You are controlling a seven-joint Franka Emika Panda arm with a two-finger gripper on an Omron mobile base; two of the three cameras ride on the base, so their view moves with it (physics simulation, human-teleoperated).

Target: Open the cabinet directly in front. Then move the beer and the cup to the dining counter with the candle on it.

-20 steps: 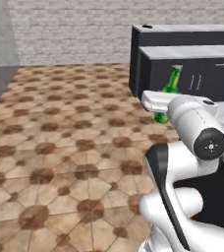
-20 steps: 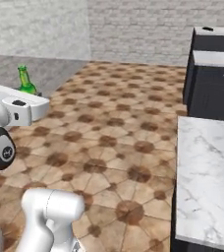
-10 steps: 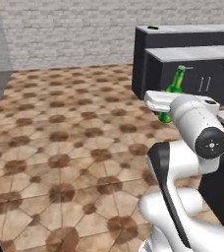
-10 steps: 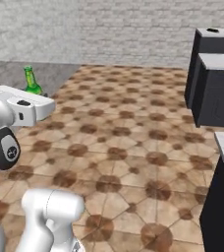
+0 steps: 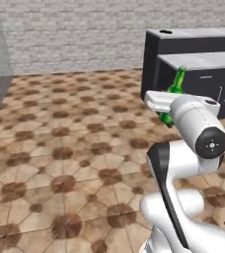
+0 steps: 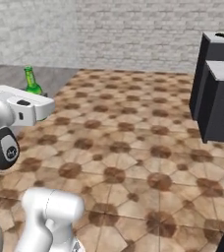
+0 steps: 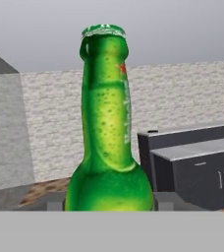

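I've got the slim green glass beer bottle (image 7: 107, 142) clamped upright in the gripper (image 5: 166, 109), carried over the tiled floor (image 5: 70, 148). I'd drive slowly and keep it vertical until the dining counter comes up.

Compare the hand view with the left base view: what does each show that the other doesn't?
Hand view alone: the beer's cap and neck up close, upright, its body between the fingers. Left base view alone: the white arm carrying it over the patterned tile floor. Both: the beer, the dark cabinets ahead and the brick wall.
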